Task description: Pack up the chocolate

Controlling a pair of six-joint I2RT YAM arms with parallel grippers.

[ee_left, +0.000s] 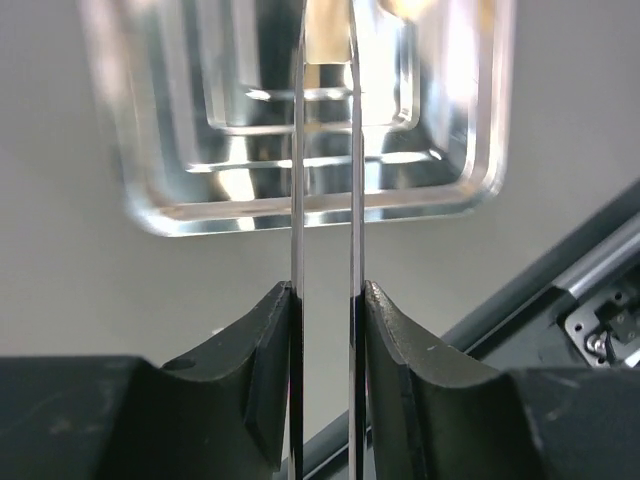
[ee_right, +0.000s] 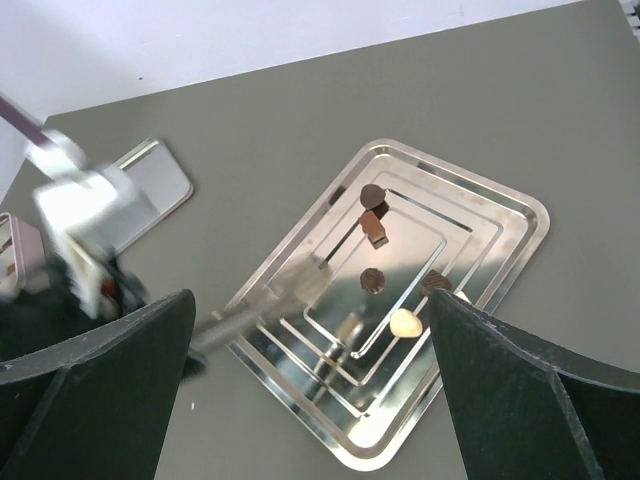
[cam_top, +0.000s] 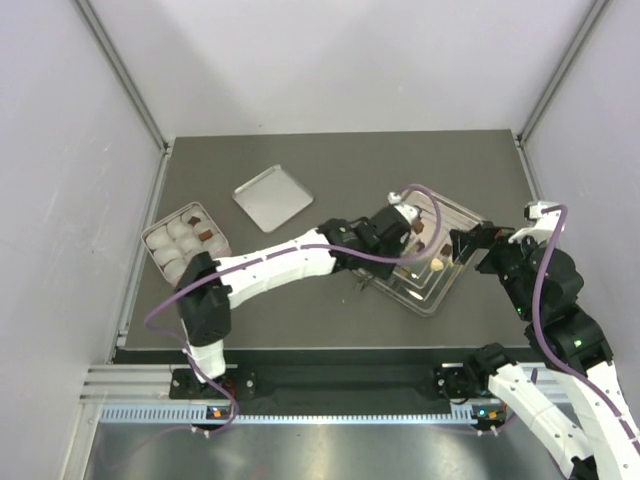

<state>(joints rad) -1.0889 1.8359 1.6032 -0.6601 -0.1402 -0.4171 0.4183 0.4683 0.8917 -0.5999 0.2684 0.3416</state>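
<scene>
Risk 1, slip: tweezers (ee_left: 297,180) are clamped in the left gripper (ee_left: 325,330), blades near parallel, pinching a cream-white piece (ee_left: 326,45) at their very tips. This is over the steel tray (ee_left: 160,215) near the counter's right edge. Contact looks thin, so a quick swing could shed it.

Risk 2, long carry: the compartment box (cam_top: 147,236) sits against the left edge, well apart from the tray, so a drop would land on the counter.

Risk 3, over-squeeze: could crack or smear the piece.

Risk 4, crowding: right gripper (ee_right: 312,310), fingers spread wide and empty, hovers above the same tray. The arms could clash.

Unpacked on the tray: dark pieces (ee_right: 372,280) and a loose cream piece (ee_right: 405,322).
</scene>
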